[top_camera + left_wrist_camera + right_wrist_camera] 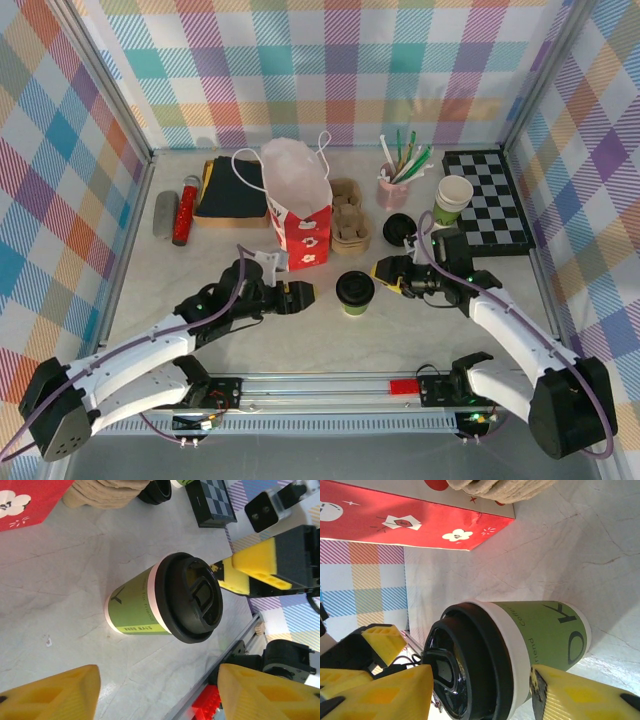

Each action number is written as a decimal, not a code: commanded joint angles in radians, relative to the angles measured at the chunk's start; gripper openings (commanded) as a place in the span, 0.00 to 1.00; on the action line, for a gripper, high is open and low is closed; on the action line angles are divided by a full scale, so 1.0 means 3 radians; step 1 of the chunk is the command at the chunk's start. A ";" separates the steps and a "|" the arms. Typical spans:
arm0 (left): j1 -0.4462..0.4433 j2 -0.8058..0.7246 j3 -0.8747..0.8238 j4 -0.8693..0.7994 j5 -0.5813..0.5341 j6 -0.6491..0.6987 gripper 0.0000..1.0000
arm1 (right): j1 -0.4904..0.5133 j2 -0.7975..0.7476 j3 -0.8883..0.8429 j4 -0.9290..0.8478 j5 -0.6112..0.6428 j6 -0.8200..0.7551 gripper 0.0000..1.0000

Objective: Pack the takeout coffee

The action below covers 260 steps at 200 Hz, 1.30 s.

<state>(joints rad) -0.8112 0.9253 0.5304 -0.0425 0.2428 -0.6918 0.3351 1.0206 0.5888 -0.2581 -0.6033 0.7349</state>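
Observation:
The takeout coffee [354, 293] is a green-banded paper cup with a black lid, standing upright on the table between the two arms. It also appears in the left wrist view [150, 602] and the right wrist view [520, 645]. My left gripper [300, 296] [160, 700] is open just left of the cup, a short gap away, with nothing between its fingers. My right gripper [385, 272] [480, 695] is open on the cup's right. Its yellow fingers [580, 695] point toward the cup from a short way off. One right finger [250, 572] sits close beside the lid.
A red paper bag [300, 215] stands open behind the cup, with a cardboard cup carrier [350, 225] beside it. Further back right are a loose black lid [398, 228], a pink cup of straws [392, 185], a lidless green cup [452, 200] and a chessboard [488, 200]. A black cloth [232, 188] and a red tube [185, 210] lie back left.

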 commanded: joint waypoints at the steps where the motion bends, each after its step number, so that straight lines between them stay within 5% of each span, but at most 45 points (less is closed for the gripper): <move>1: -0.0088 0.0178 0.0138 0.0274 -0.0004 -0.0015 0.59 | 0.0017 -0.0063 0.0112 -0.0176 0.0053 -0.0128 0.54; 260: -0.0283 0.1160 0.0533 0.0868 0.0183 -0.0173 0.58 | 0.0017 -0.0275 0.0090 -0.0357 0.0132 -0.0183 0.63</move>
<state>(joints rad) -0.8833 1.2671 0.6659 0.1871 0.2798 -0.7406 0.3351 0.9524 0.5949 -0.3466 -0.5674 0.6945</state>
